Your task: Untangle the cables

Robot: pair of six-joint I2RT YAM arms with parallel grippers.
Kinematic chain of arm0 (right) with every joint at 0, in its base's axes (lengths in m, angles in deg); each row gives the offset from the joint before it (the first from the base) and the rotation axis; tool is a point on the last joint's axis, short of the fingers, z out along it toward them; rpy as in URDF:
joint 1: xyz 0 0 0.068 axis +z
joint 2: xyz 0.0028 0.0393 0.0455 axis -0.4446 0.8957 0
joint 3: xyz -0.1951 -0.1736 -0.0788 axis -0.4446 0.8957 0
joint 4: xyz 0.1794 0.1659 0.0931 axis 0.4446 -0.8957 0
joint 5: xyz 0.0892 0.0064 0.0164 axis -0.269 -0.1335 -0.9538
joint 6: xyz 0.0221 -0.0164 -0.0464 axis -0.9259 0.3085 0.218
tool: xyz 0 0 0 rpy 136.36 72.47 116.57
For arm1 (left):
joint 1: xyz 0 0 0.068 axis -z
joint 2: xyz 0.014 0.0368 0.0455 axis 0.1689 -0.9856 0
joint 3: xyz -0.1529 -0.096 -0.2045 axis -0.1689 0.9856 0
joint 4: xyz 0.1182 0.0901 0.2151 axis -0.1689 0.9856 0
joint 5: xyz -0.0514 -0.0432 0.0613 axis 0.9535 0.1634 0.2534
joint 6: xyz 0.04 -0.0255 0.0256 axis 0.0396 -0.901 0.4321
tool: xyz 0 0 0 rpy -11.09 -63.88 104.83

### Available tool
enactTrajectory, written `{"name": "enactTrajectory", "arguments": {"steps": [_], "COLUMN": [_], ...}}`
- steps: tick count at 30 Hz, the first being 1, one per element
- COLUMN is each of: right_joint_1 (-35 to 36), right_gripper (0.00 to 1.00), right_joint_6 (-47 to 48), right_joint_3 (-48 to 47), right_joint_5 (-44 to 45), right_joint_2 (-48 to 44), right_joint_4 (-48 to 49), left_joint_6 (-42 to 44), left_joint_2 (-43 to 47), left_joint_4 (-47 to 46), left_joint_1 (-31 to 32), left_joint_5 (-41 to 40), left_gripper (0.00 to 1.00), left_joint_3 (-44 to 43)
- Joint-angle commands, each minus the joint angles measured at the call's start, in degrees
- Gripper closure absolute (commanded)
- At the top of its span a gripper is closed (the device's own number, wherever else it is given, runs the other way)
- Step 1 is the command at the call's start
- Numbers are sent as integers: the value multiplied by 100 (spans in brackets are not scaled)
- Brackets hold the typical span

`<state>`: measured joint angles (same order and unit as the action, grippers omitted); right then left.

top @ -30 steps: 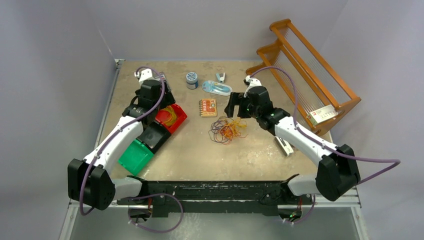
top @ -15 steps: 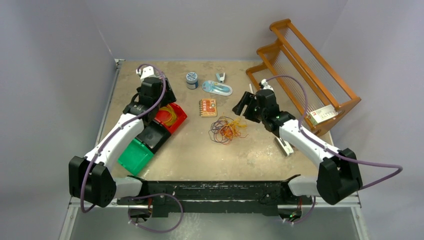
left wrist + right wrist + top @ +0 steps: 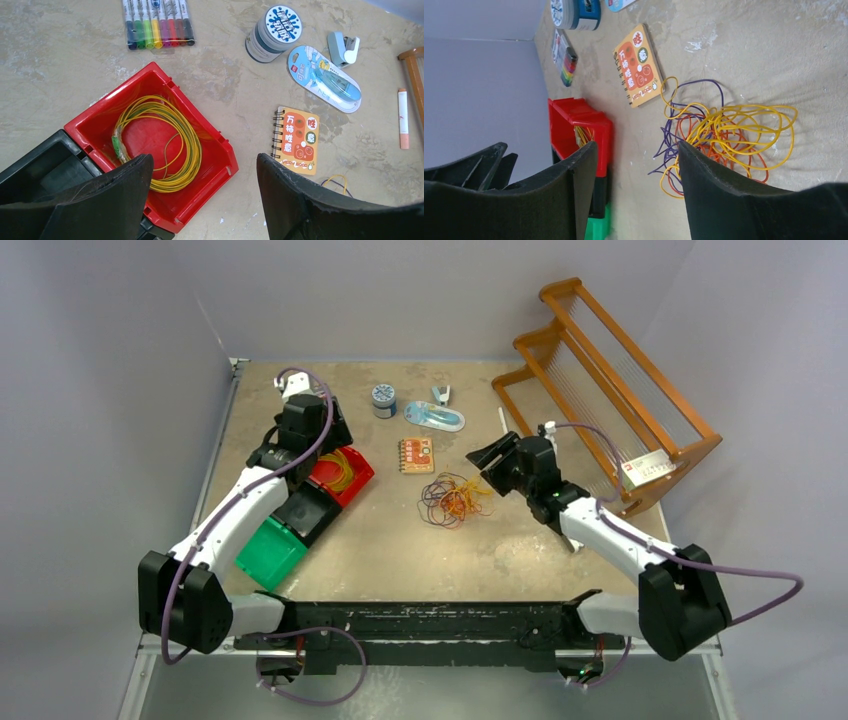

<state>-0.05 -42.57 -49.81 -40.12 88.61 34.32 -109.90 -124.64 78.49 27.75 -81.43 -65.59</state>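
Cables (image 3: 452, 500) in purple, orange and yellow lie as one loose tangle near the middle of the desk (image 3: 400, 550), just on the near side of a small orange notebook (image 3: 416, 455). In the right wrist view one yellow loop reaches almost to the notebook's corner, though whether it touches cannot be told. A separate yellow coil (image 3: 160, 145) lies flat inside the red bin (image 3: 222, 159) at the left side of the desk, with a black bin (image 3: 305, 512) and a green bin (image 3: 270, 552) set in a row on its near side. The left gripper (image 3: 202, 157) hangs above the red bin with its jaws spread wide and nothing between them. The right gripper (image 3: 485, 462) is held above the desk just to the right of the tangle, tilted toward it, its jaws likewise parted and empty, touching no cable. Toward the far edge stand a round tub (image 3: 383, 400), a blue blister pack (image 3: 434, 417) and a small grey stapler (image 3: 441, 394). A pack of coloured markers (image 3: 157, 22) lies beyond the red bin, and a white pen with an orange tip (image 3: 403, 118) lies near the foot of the wooden rack (image 3: 610, 380) at the far right.
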Motion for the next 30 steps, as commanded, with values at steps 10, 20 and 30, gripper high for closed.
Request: {"name": "enactTrajectory", "arguments": {"steps": [10,20,30], "right_joint_1": [19,18,17], "right_gripper": [40,45,55], "right_joint_6": [-638,-849,-848], "right_joint_3": [-7,-147,-251], "right_joint_5": [-32,108,68], "right_joint_2": [470,845,1198], "right_joint_4": [341,531,1134], "left_joint_6": [166,180,165], "left_joint_2": [187,164,180], "left_joint_4": [-91,-94,-96], "left_joint_1": [10,15,9], "left_joint_5": [79,116,124], "left_gripper": [25,25,25], "left_joint_3": [-152,-178,-169]}}
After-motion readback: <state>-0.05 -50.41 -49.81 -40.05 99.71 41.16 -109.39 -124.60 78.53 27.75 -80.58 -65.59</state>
